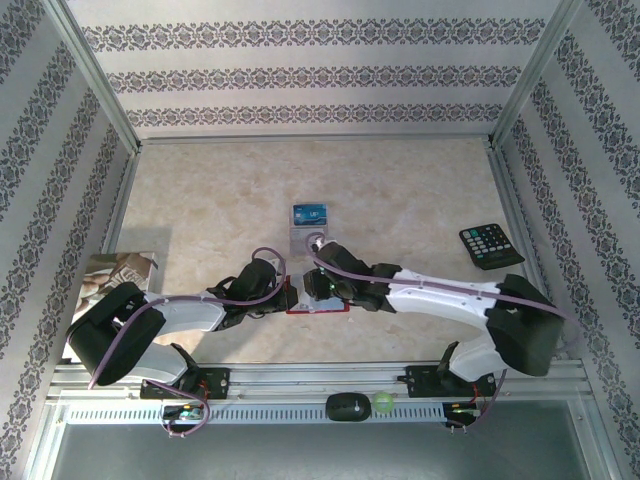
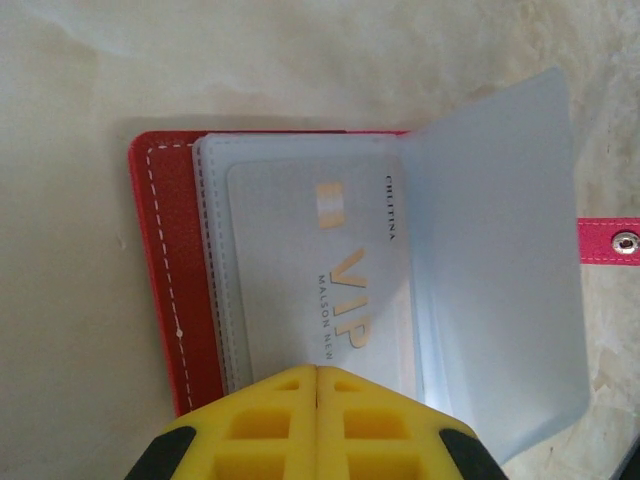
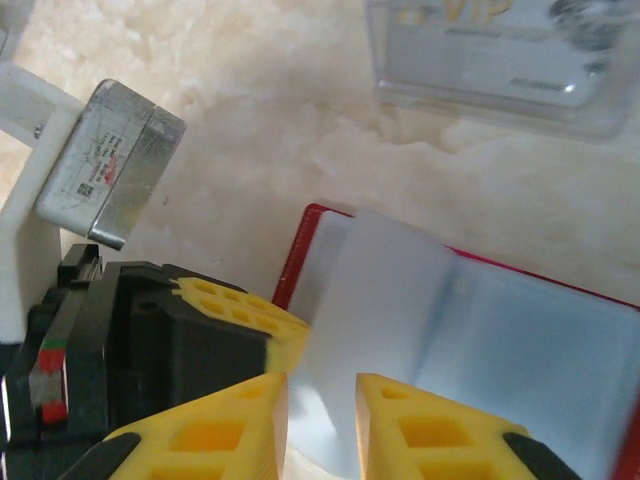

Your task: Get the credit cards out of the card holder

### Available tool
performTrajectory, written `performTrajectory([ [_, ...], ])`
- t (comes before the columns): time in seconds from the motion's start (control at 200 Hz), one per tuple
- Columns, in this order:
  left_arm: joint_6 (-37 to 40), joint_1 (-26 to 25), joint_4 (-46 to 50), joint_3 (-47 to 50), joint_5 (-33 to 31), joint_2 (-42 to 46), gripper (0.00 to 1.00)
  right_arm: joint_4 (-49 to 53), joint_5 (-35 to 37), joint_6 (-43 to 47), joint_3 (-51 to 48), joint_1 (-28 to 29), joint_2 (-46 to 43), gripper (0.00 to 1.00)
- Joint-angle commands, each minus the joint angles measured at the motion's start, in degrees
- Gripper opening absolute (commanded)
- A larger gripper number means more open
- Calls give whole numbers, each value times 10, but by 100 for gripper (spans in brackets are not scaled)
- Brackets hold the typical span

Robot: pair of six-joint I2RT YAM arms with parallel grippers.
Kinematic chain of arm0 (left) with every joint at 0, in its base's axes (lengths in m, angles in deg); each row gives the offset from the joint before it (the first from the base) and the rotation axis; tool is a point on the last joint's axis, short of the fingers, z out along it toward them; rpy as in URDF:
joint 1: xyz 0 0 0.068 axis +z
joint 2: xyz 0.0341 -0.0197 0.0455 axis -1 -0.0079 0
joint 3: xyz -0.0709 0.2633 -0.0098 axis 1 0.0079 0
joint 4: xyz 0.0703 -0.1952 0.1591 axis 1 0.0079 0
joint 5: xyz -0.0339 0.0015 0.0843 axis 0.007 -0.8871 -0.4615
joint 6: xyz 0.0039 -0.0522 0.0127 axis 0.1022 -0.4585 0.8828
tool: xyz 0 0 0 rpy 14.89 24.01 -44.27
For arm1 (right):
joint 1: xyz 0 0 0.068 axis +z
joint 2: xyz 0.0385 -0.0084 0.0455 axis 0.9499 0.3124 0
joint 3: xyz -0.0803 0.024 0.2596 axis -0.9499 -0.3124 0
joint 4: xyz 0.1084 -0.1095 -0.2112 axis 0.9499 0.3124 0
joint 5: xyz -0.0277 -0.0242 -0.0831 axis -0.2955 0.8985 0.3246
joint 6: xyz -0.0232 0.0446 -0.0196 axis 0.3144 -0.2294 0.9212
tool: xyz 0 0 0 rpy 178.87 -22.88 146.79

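The card holder (image 2: 165,250), a small red folding wallet with white stitching, lay open at the near middle of the surface (image 1: 400,190), between the two tools. Its clear sleeves (image 2: 500,280) fanned up from the spine. A pale card (image 2: 320,290) with gold "VIP" lettering sat inside the top sleeve. The strap tab (image 2: 608,241), with its snap, stuck out to one side. Farther back on the surface lay a blue card (image 1: 311,213) and, just in front of it, a silver-grey card (image 1: 298,237).

The left tool (image 2: 318,382) was closed tight, its yellow tips together over the edge of the sleeved card. The right tool (image 3: 322,385) reached in from the opposite side. Its jaws were narrowly parted with one clear sleeve standing in the gap, and it could not be told whether they touched it.

A black keypad remote (image 1: 491,245) lay well off to the right. A printed sheet (image 1: 120,272) lay by the left wall.
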Motion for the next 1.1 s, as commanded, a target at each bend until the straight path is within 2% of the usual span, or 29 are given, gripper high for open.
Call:
performTrajectory([
  [0.0,-2,-7,19,-9,6,10,0,6,-45,7,20,-6,35,23],
  [0.12,6,-7,34,-20,12,29,0,14,-18,3,15,-7,17,22],
  [0.32,23,-13,60,-56,28,33,0,35,30,-7,-33,-32,-73,22],
  [0.585,20,-52,18,-125,102,-102,0,71,56,-18,-90,-65,-172,22],
  [0.754,19,-71,23,-157,116,-152,2,79,57,-28,-110,-69,-196,24],
  [0.929,26,-67,41,-132,68,-82,19,43,-8,-29,-104,-72,-154,25],
  [1.094,46,-40,100,-101,7,16,21,-4,-76,-35,-84,-62,-80,15],
])
